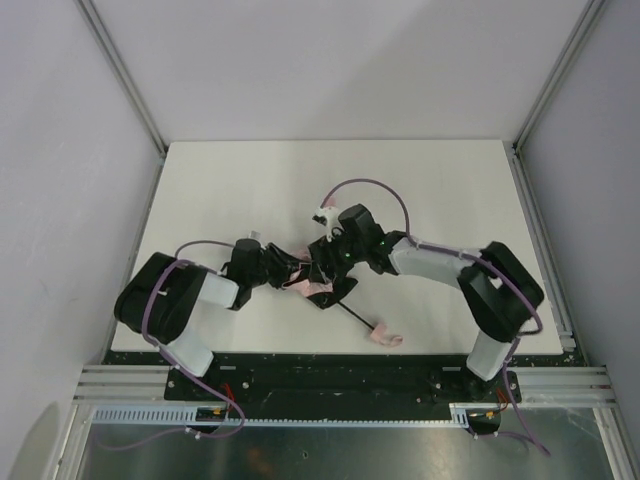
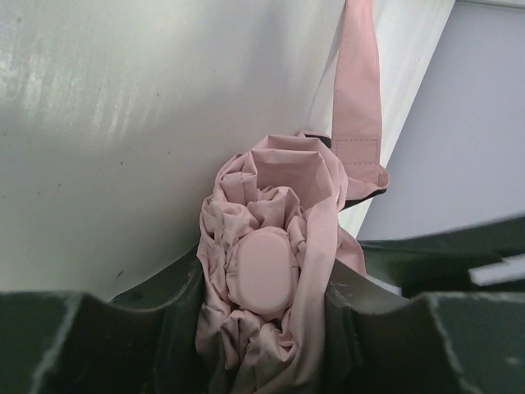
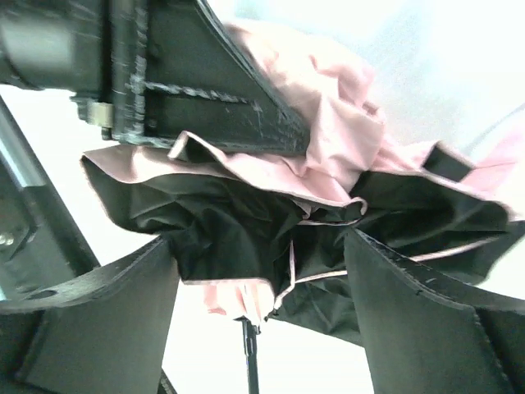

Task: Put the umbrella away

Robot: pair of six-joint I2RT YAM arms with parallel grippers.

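Observation:
The umbrella (image 1: 303,280) lies mid-table, its pale pink canopy bunched between my two grippers. Its thin black shaft (image 1: 352,314) runs toward the near right and ends at the small pink handle (image 1: 386,338). My left gripper (image 1: 288,271) is shut on the bunched top of the canopy. In the left wrist view (image 2: 262,287) the pink cap (image 2: 262,275) sits between the jaws and the strap (image 2: 358,90) trails away. My right gripper (image 1: 326,262) has its jaws wide apart around the canopy's black underside (image 3: 246,222), with the shaft (image 3: 248,353) below.
The white tabletop (image 1: 240,190) is enclosed by grey walls with metal rails at its left and right edges. A purple cable (image 1: 375,186) arches over the right arm. The left gripper's finger (image 3: 205,90) is pressed against the fabric in the right wrist view.

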